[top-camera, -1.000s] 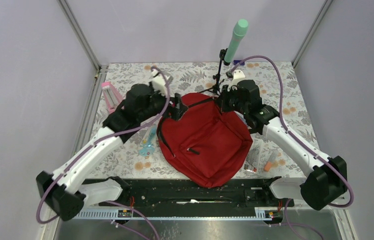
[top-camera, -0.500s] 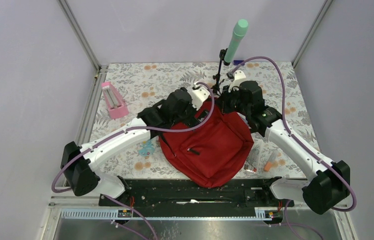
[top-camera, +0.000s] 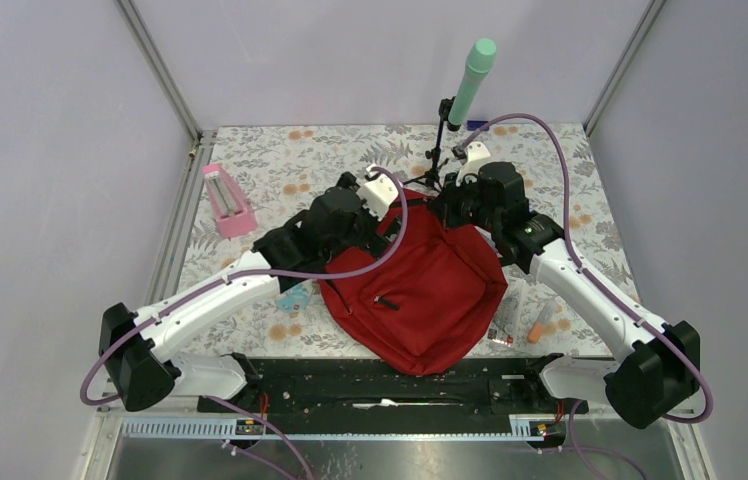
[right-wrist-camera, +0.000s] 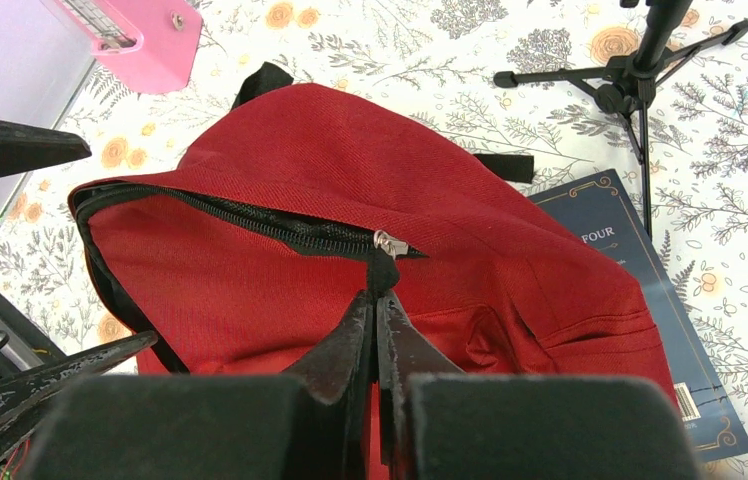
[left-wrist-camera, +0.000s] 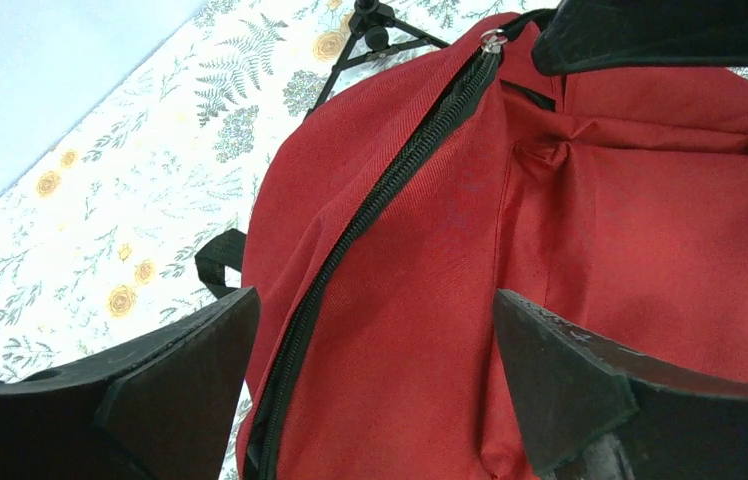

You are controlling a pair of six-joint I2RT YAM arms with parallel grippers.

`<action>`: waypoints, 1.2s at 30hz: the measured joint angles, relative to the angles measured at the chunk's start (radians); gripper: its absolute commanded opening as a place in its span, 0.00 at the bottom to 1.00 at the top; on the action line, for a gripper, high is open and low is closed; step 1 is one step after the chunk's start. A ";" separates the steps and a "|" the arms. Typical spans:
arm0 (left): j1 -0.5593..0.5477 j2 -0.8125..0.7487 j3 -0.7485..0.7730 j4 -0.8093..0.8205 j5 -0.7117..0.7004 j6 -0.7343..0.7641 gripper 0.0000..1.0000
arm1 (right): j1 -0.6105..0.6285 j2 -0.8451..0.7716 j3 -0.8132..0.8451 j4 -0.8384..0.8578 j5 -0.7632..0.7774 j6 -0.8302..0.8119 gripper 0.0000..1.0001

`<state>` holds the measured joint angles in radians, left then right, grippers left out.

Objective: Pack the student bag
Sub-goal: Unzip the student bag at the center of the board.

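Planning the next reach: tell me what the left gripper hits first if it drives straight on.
Most likely the student bag: the open left gripper points at its red fabric beside the black zipper; depth is unclear.

This place is a robotics laboratory, more exactly a small test cell. Plain pale wall panels (top-camera: pixel 380 50) are held in bare aluminium posts (top-camera: pixel 158 70) and close in one table on three sides. Two white and black robot arms, the left arm (top-camera: pixel 210 300) and the right arm (top-camera: pixel 590 290), sit on a black mounting rail (top-camera: pixel 350 385) at the near edge. Purple cables (top-camera: pixel 540 120) loop along them. Only the flowered tablecloth (top-camera: pixel 280 165) looks homely.
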<state>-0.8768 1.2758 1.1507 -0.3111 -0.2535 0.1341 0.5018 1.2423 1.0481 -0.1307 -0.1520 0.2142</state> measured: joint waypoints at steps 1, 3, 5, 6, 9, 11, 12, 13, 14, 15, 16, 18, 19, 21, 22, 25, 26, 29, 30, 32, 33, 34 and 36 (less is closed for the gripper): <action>0.000 0.000 -0.003 0.002 -0.002 -0.002 0.96 | 0.000 0.000 0.000 -0.002 0.000 0.000 0.00; 0.002 0.000 -0.007 0.005 -0.005 -0.006 0.96 | 0.000 0.000 0.000 -0.010 0.000 0.000 0.00; 0.003 0.008 -0.005 0.002 -0.014 -0.011 0.97 | 0.000 0.000 0.000 -0.015 0.000 0.000 0.00; 0.005 0.018 0.000 -0.005 -0.022 -0.012 0.97 | 0.000 0.000 0.000 -0.015 0.000 0.000 0.00; 0.007 0.074 0.019 -0.017 -0.053 -0.020 0.94 | 0.000 0.000 0.000 -0.016 0.000 0.000 0.00; 0.008 0.113 0.026 -0.033 -0.067 -0.026 0.79 | 0.000 -0.001 0.000 -0.016 -0.001 0.000 0.00; 0.009 0.130 0.027 -0.043 -0.073 -0.028 0.63 | 0.000 -0.002 0.000 -0.018 -0.002 0.000 0.00; 0.009 0.145 0.027 -0.054 -0.077 -0.034 0.47 | 0.000 -0.004 0.000 -0.020 -0.003 0.000 0.00; 0.010 0.154 0.027 -0.063 -0.079 -0.040 0.32 | 0.000 -0.007 0.000 -0.023 -0.006 0.000 0.00; 0.010 0.161 0.028 -0.071 -0.085 -0.032 0.20 | 0.000 -0.010 0.000 -0.026 -0.008 0.000 0.00; 0.010 0.162 0.028 -0.079 -0.085 -0.045 0.10 | 0.000 -0.013 0.000 -0.031 -0.008 -0.001 0.00; 0.010 0.161 0.032 -0.091 -0.093 -0.046 0.00 | 0.000 -0.019 0.000 -0.043 -0.006 -0.001 0.00; 0.010 0.161 0.034 -0.091 -0.095 -0.048 0.00 | 0.000 -0.022 0.000 -0.045 -0.004 -0.001 0.00; 0.011 0.157 0.034 -0.092 -0.097 -0.054 0.00 | 0.000 -0.031 -0.006 -0.045 0.013 -0.001 0.00; 0.013 0.154 0.034 -0.092 -0.097 -0.057 0.00 | 0.000 -0.036 -0.012 -0.045 0.028 -0.002 0.00; 0.021 0.139 0.035 -0.100 -0.090 -0.069 0.00 | 0.000 -0.047 -0.035 -0.050 0.073 -0.005 0.00; 0.029 0.131 0.035 -0.106 -0.082 -0.079 0.00 | 0.000 -0.047 -0.042 -0.053 0.092 -0.005 0.00; 0.065 0.106 0.035 -0.114 -0.045 -0.109 0.00 | 0.000 -0.047 -0.061 -0.069 0.150 -0.002 0.00; 0.082 0.099 0.037 -0.119 -0.027 -0.124 0.00 | 0.000 -0.047 -0.070 -0.071 0.171 0.003 0.00; 0.115 0.089 0.042 -0.122 0.016 -0.154 0.00 | 0.000 -0.047 -0.083 -0.071 0.200 0.013 0.00; 0.135 0.084 0.044 -0.126 0.040 -0.171 0.00 | 0.002 -0.047 -0.090 -0.071 0.219 0.019 0.00; 0.152 0.079 0.044 -0.128 0.059 -0.187 0.00 | 0.002 -0.047 -0.096 -0.072 0.232 0.024 0.00; 0.189 0.066 0.044 -0.136 0.107 -0.216 0.00 | 0.002 -0.046 -0.108 -0.072 0.254 0.036 0.00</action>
<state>-0.6880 1.3422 1.1950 -0.4469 -0.1467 -0.0822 0.5037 1.1961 0.9405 -0.2031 0.1017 0.2501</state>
